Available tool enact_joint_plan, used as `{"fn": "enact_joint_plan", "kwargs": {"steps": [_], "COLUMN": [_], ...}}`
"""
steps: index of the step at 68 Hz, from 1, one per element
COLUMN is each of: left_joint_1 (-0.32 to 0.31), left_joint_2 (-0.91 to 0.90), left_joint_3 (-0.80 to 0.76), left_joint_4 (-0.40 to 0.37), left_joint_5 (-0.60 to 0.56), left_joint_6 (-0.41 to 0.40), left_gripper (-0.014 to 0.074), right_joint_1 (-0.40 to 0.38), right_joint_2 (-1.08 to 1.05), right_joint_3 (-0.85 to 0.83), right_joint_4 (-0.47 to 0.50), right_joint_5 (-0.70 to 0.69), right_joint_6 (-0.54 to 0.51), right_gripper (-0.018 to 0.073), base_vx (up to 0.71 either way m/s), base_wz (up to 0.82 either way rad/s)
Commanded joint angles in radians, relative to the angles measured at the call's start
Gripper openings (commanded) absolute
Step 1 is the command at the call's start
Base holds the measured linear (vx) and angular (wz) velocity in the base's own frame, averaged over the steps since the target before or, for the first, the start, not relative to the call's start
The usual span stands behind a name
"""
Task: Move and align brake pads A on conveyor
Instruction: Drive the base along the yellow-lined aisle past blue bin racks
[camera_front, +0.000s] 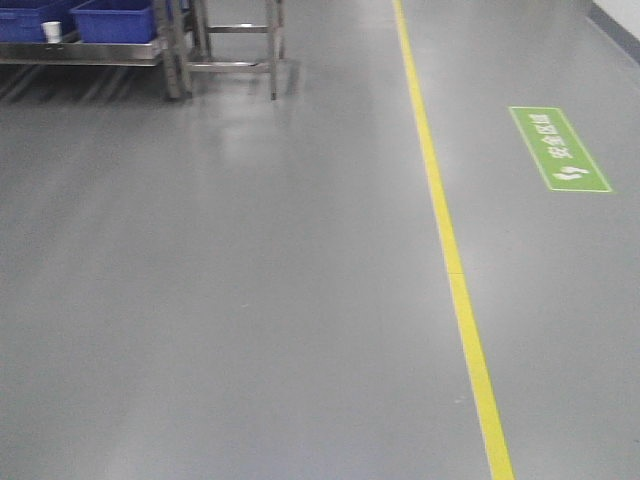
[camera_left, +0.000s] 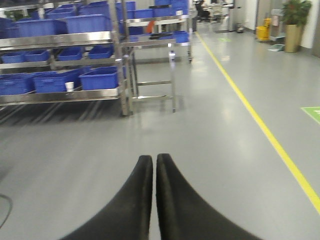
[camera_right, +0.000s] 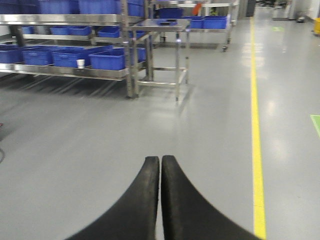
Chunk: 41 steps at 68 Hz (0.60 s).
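Found the left gripper (camera_left: 154, 158) closed, two black curved fingers (camera_left: 132, 200) pressed together at the tips with only a hairline seam between, nothing held. Found the right gripper (camera_right: 160, 159) the same way: black fingers (camera_right: 187, 210) shut tip to tip, empty.

Saw both hanging above bare grey floor (camera_left: 210, 150), aimed out across the room.

Picked out, beyond the left gripper and to its left, a steel rack (camera_left: 60, 37) loaded with blue bins (camera_left: 97, 79) on several shelves. Spotted a white cup (camera_left: 69, 86) upright on the lowest shelf, between two bins. Noted a steel-legged stand (camera_left: 150, 42) just beside the rack's right end, with something dark on its top, too small to tell.

Traced a yellow line (camera_left: 272, 137) along the floor to the right of both grippers, running off into the distance. Caught, in the front view, a green floor sign (camera_front: 560, 148) with white characters lying right of that line, well apart from the rack.

Made out, at the far end of the left wrist view, a potted plant (camera_left: 295, 12) and a yellow bin (camera_left: 263, 33) near the wall.

Could not locate the brake pads A or the conveyor in any of the three views.
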Motion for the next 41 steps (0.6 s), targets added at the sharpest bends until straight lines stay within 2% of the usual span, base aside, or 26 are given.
{"fn": "enact_joint_plan", "kwargs": {"steps": [1,19,41], "left_joint_1": [-0.002,-0.002,-0.002], "left_joint_2": [-0.012,-0.012,-0.012], "left_joint_3": [-0.023,-0.023,-0.023], "left_joint_4": [-0.008,-0.008,-0.008], "left_joint_5": [-0.081,-0.080,-0.080], "left_joint_6": [-0.005,-0.005,-0.005], "left_gripper": [-0.0006,-0.0006,-0.0006], "right_joint_1": [-0.004,-0.004,-0.004], "right_joint_2": [0.009,0.009,0.009], "right_joint_3": [-0.026,-0.026,-0.026], "right_joint_4": [-0.004,-0.004,-0.004], "right_joint_5": [-0.076,-0.076,-0.076], "right_joint_6": [-0.003,-0.003,-0.003], "right_gripper": [-0.0006,-0.0006,-0.0006], "base_vx": [0.25,0.32,0.45], "base_wz": [-0.44,-0.29,-0.09]}}
